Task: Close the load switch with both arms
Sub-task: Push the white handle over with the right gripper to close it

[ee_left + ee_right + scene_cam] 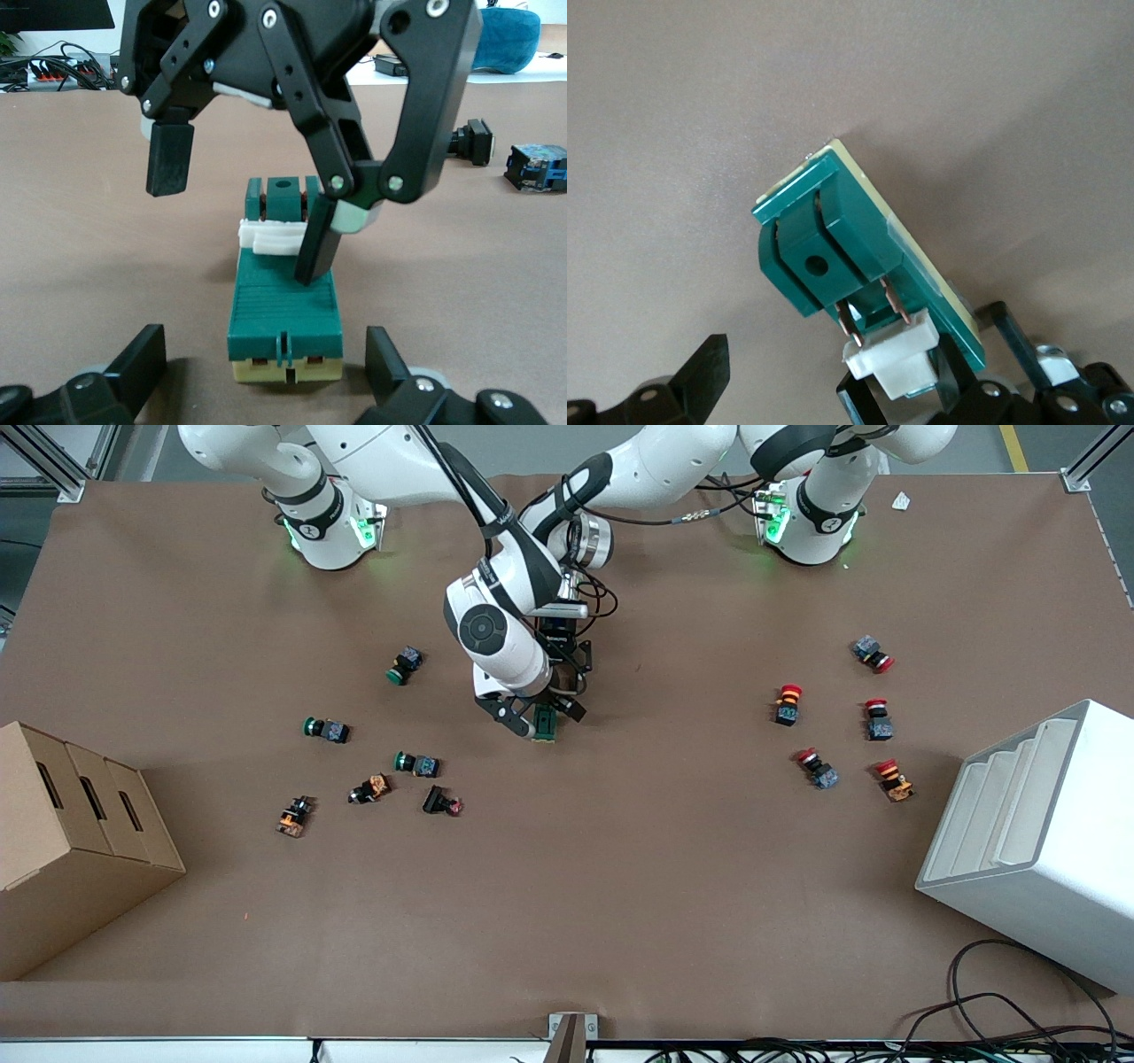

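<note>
The load switch (545,726), a dark green block on a cream base with a white lever (270,237), lies on the brown table near its middle. My left gripper (560,701) is down at the switch's cream end. In the left wrist view the left gripper (266,354) is open, with a gap between each finger and the switch (285,310). My right gripper (523,724) is open over the lever end. In the left wrist view the right gripper (241,217) has one finger (314,252) resting against the white lever. The right wrist view shows the switch (833,239), its lever (895,359) and the right gripper (828,372).
Green and orange push-buttons (407,664) lie scattered toward the right arm's end. Red ones (788,704) lie toward the left arm's end. A cardboard box (71,841) stands at one end of the table and a white bin (1036,841) at the opposite end.
</note>
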Controlling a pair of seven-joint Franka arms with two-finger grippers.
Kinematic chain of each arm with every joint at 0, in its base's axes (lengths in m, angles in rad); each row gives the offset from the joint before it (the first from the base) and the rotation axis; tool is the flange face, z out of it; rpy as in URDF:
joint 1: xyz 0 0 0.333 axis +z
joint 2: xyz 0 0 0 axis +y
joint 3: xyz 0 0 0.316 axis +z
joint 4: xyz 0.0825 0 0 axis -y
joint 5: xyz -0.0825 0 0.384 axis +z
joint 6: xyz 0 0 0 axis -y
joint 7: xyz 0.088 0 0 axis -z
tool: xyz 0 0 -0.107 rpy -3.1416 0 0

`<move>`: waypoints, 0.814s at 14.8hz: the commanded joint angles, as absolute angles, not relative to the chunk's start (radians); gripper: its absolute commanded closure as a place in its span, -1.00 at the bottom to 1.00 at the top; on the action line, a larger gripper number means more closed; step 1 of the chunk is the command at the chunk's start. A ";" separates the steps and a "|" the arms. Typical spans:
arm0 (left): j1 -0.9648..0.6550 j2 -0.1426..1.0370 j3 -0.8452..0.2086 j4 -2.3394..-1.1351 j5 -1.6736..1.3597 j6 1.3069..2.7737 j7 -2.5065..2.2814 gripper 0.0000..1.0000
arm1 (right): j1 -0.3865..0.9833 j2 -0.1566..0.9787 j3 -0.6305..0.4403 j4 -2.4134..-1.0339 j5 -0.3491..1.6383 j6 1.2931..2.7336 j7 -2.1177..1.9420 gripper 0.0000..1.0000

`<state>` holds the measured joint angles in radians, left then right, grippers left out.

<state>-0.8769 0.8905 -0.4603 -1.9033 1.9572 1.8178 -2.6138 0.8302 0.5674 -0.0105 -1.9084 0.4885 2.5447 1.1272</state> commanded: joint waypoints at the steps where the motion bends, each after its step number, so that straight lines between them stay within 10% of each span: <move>1: -0.882 0.930 -0.454 -1.908 1.951 1.821 -2.649 -0.99 | 0.801 0.589 -0.014 -1.822 0.506 2.586 1.134 -1.00; 12: -0.888 0.930 -0.456 -1.910 1.947 1.801 -2.643 -0.99 | 0.762 0.603 -0.017 -1.772 0.494 2.588 1.118 -1.00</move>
<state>-0.8830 0.8938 -0.4601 -1.9054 1.9571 1.8013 -2.6173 0.7724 0.5767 -0.0247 -1.7917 0.4900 2.5761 1.1424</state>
